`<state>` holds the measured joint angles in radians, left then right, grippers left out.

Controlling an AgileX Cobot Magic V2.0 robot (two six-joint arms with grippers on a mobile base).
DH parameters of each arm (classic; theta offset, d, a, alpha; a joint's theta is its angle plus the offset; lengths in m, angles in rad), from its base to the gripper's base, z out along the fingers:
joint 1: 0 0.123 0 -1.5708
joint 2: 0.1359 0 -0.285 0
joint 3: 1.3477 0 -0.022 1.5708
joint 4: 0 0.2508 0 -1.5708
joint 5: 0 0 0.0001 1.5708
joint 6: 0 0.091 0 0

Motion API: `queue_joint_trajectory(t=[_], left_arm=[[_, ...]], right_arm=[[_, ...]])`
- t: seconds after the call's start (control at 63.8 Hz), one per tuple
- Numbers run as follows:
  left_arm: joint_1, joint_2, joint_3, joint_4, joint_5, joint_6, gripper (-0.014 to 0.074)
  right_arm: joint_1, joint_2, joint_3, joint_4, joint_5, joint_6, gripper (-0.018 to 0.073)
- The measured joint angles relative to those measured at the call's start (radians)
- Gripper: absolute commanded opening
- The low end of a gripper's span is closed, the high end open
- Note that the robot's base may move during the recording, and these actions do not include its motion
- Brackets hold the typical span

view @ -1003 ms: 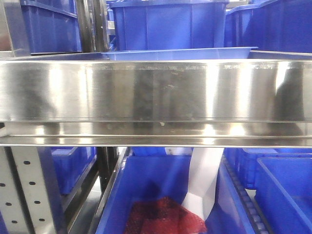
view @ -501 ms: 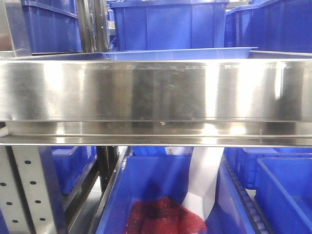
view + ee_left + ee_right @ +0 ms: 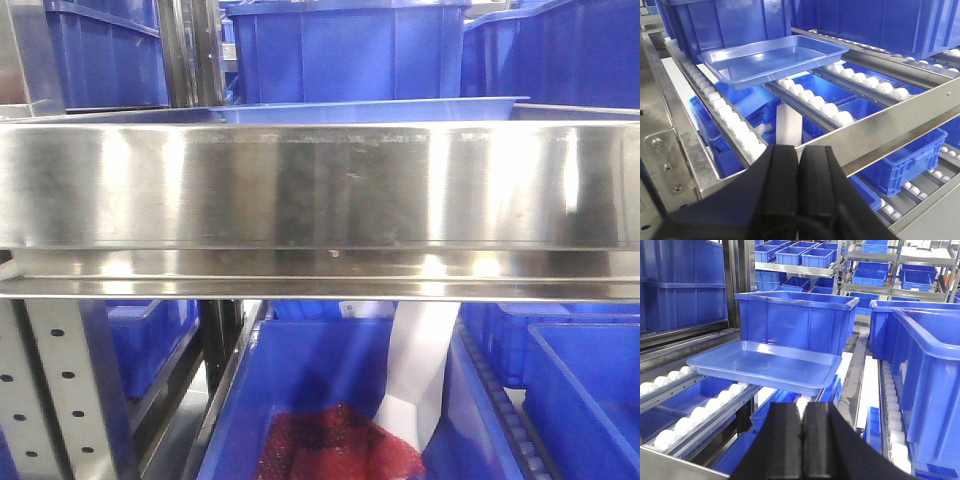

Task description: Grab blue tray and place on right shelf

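A deep blue storage bin point(image 3: 796, 317) stands on the rack at about 12 o'clock in the right wrist view, with a second deep bin point(image 3: 920, 375) running along the 3 o'clock side. Rows of white rollers point(image 3: 692, 415) line the rails at 8 o'clock. Far behind, at 1 o'clock, smaller blue bins point(image 3: 880, 275) sit on distant racks.

In the front-facing view, a lower blue bin point(image 3: 330, 400) at 6 o'clock holds a red mesh bundle point(image 3: 335, 445), with a white sheet point(image 3: 420, 365) leaning upright just beside it. A perforated metal upright point(image 3: 60, 390) stands at 8 o'clock.

In the left wrist view, a crate with slotted sides point(image 3: 907, 160) sits on the lower level at 4 o'clock.
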<state>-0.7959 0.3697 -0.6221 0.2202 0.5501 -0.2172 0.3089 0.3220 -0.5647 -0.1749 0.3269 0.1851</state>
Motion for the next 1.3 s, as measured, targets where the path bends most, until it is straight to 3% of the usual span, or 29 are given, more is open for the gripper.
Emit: queue_joint_trajectory(t=[0.235,0.298,0.376,0.47,0.674,0.783,0.893,1.034,1.3], left_arm=[[0.000,0.000,0.004,-0.016,-0.003,0.000,-0.0048],[0.000,-0.009,0.005,-0.059,-0.001,0.010,-0.0048],[0.028,-0.042,0.012,-0.150,0.014,0.096,-0.0048],[0.115,-0.108,0.044,-0.226,0.020,0.197,-0.0048],[0.391,-0.335,0.256,-0.286,-0.033,0.229,-0.0048],[0.535,-0.382,0.402,-0.321,-0.139,0.231,-0.0048],[0.632,-0.382,0.558,-0.342,-0.310,0.231,-0.0048],[0.692,-0.382,0.649,-0.346,-0.491,0.231,-0.0048],[0.705,-0.382,0.649,-0.320,-0.587,0.233,-0.0048]], right_arm=[[0.000,0.000,0.000,-0.001,-0.007,-0.002,0.0057],[0.000,0.000,0.000,-0.001,-0.007,-0.002,0.0057],[0.000,0.000,0.000,-0.001,-0.007,-0.002,0.0057],[0.000,0.000,0.000,-0.001,-0.007,-0.004,0.0057],[0.000,0.000,0.000,-0.001,-0.007,-0.004,0.0057],[0.000,-0.002,0.000,-0.002,-0.011,-0.004,0.0057],[0.000,-0.002,0.000,-0.005,-0.013,-0.004,0.0057],[0.000,-0.002,0.000,-0.005,-0.014,-0.004,0.0057],[0.000,-0.002,0.000,-0.006,-0.014,-0.004,0.0057]])
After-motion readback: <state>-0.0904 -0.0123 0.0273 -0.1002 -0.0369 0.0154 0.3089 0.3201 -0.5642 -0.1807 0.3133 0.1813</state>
